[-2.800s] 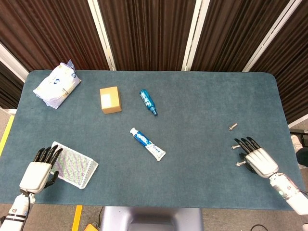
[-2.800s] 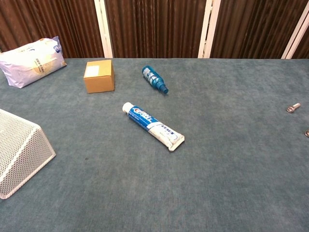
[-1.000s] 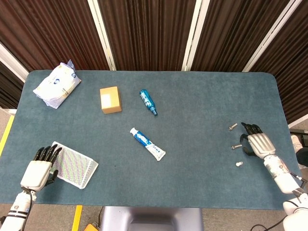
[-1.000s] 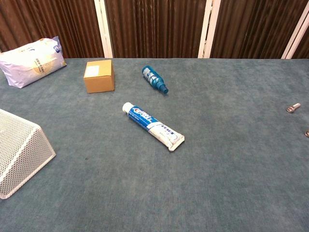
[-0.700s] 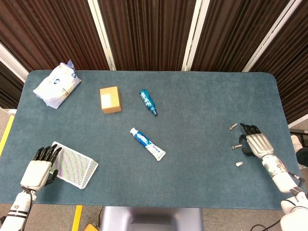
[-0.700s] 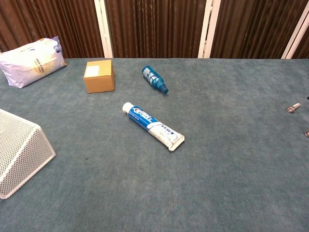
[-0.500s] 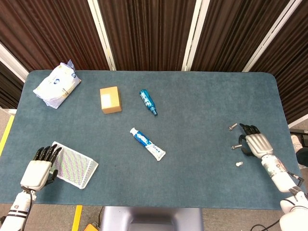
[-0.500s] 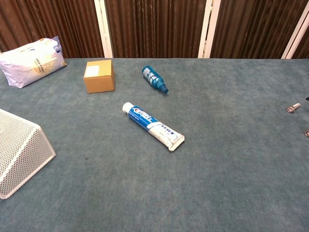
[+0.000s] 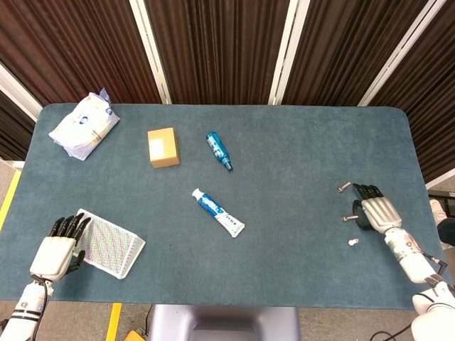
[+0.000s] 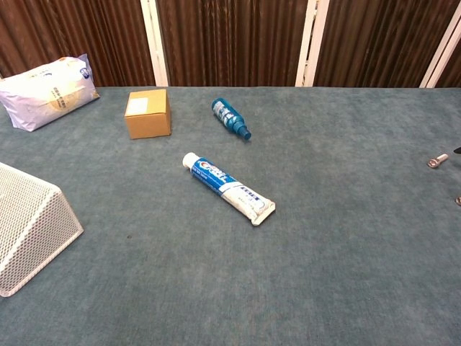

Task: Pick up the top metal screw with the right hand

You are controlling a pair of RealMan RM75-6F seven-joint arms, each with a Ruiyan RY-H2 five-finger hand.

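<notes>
Three metal screws lie near the table's right edge. The top screw (image 9: 344,187) (image 10: 436,161) is the farthest of them and lies flat on the blue-grey cloth. My right hand (image 9: 378,211) hovers just right of it, fingers stretched forward and holding nothing, its dark fingertips (image 9: 365,190) close to the screw without touching it. A middle screw (image 9: 348,217) lies beside the hand's left edge, and a lower screw (image 9: 352,242) sits nearer the front. My left hand (image 9: 57,249) rests at the front left with its fingers apart, empty.
A white mesh basket (image 9: 106,244) (image 10: 29,223) lies next to the left hand. A toothpaste tube (image 9: 217,212), a blue bottle (image 9: 218,150), a cardboard box (image 9: 163,147) and a white packet (image 9: 85,126) lie across the table's middle and far left.
My right hand has moved away from the front edge toward the top screw, uncovering the lower screw. The left hand has not moved.
</notes>
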